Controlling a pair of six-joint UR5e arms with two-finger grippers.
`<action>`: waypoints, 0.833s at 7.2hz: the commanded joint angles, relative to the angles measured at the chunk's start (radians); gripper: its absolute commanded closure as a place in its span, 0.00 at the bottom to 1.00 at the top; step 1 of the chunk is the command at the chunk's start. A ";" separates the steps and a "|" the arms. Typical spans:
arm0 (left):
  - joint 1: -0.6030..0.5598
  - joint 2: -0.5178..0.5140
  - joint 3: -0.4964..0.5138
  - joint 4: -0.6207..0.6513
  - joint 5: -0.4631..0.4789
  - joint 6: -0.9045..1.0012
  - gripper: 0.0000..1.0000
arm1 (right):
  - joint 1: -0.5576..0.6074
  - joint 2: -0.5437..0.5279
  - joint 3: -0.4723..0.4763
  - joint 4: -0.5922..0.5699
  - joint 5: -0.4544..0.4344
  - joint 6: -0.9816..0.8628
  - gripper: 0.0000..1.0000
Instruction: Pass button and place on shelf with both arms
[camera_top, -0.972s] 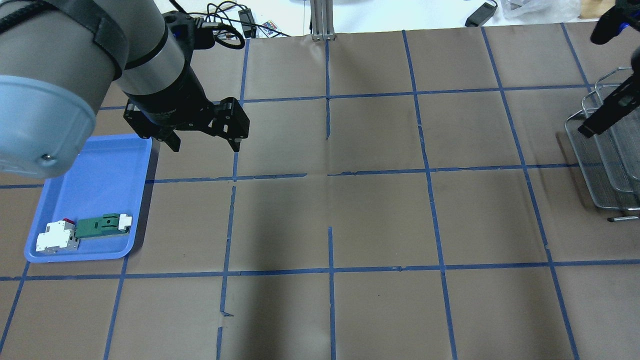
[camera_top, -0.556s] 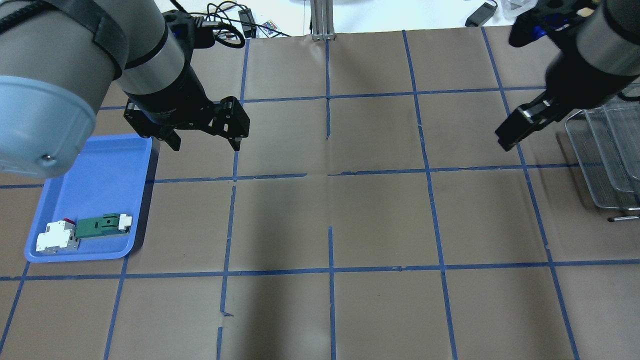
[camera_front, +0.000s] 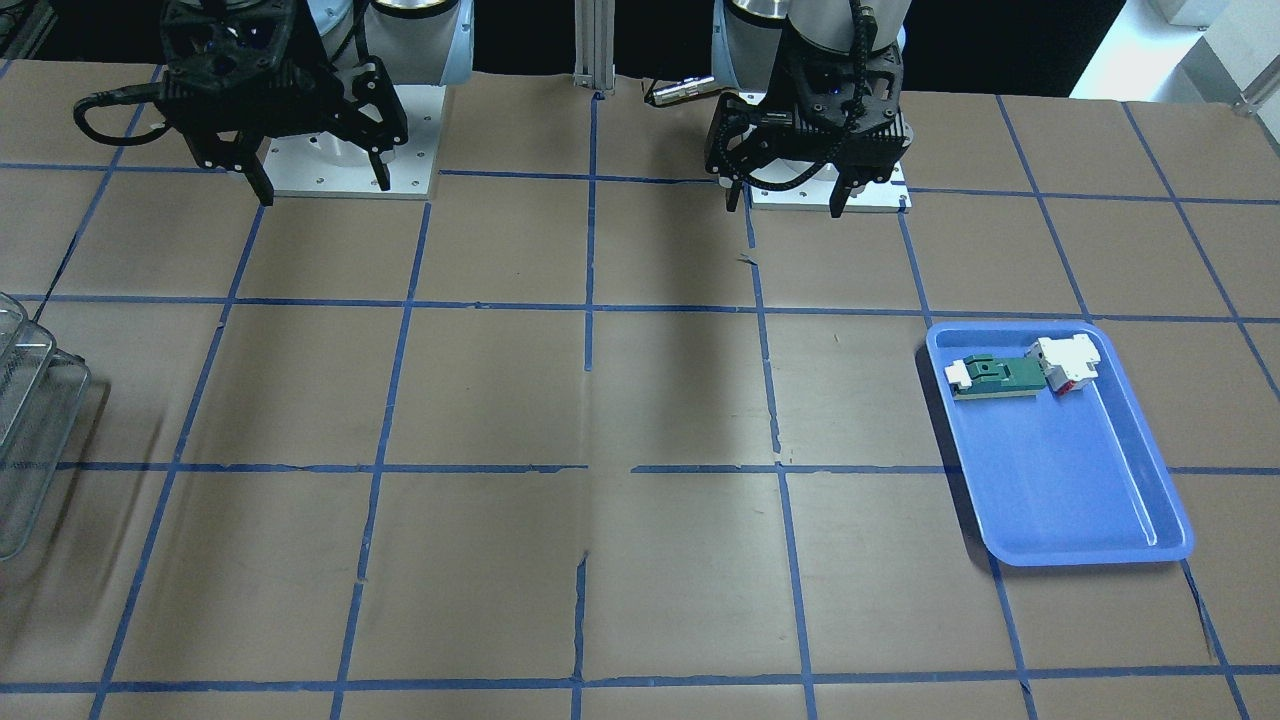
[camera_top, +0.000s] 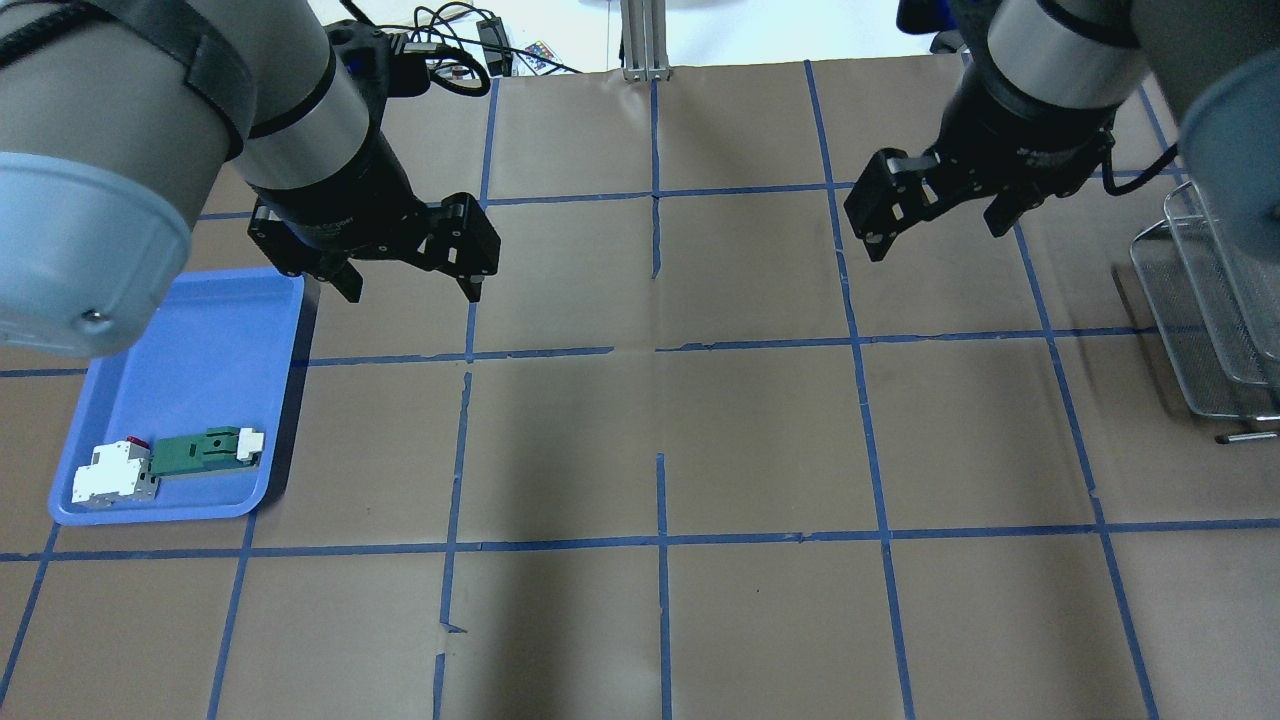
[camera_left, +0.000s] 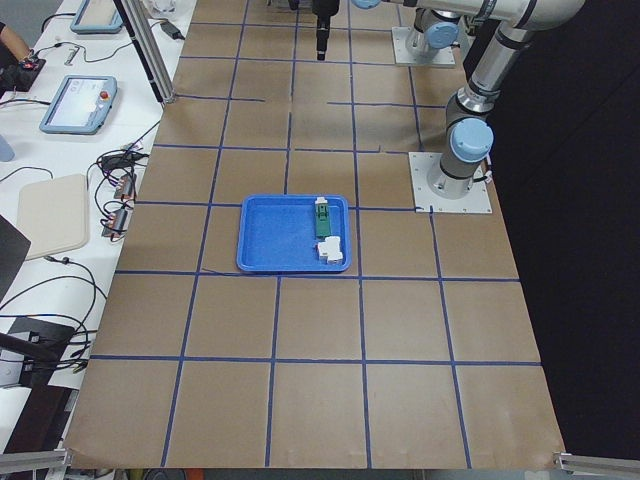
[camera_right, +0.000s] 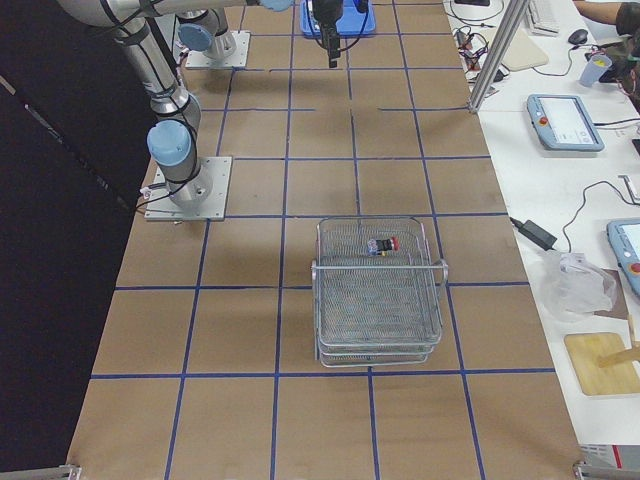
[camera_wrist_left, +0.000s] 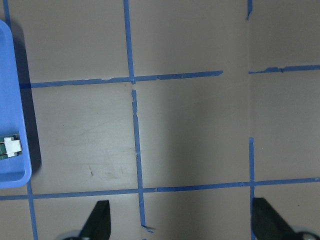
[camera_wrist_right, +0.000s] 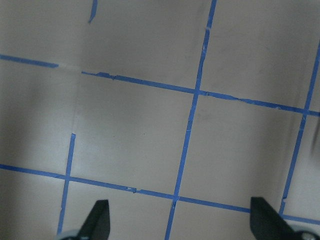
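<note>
- Table (camera_front: 640, 400) seen from across: the left gripper (camera_front: 787, 200) and the right gripper (camera_front: 324, 188) both hang wide open and empty, near the robot's bases. The blue tray (camera_front: 1090, 555) holds only a green part (camera_front: 995, 375) and a white block (camera_front: 1068, 362). Only a corner of the shelf (camera_front: 30, 420) shows at the edge, and no button is visible.
- Overhead: the same spread fingers show on both arms. The shelf is cut off at the frame's side, so its contents are hidden.
- Left side: the tray is clear to see, but the grippers are mostly cropped at the top.
- Right side: the button (camera_right: 383, 244) lies on its side on the shelf's top tier, well away from both grippers, so the task looks finished. It is too small to tell how firmly it sits. A knock to the shelf from the nearby right arm could set the round cap rolling on the mesh.
- Left wrist: open fingertips (camera_wrist_left: 100, 220) over bare table, with the tray's edge beside them.
- Right wrist: open fingertips (camera_wrist_right: 100, 217) over bare table only.
</note>
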 joint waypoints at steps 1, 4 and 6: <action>0.000 0.000 -0.001 0.001 0.000 0.001 0.00 | 0.000 0.103 -0.102 0.058 -0.006 0.129 0.00; 0.000 -0.001 -0.001 0.001 0.000 0.001 0.00 | -0.019 0.094 -0.049 0.032 -0.080 0.084 0.00; -0.003 -0.001 0.001 0.001 0.000 0.001 0.00 | -0.022 0.093 -0.021 -0.011 -0.080 0.075 0.00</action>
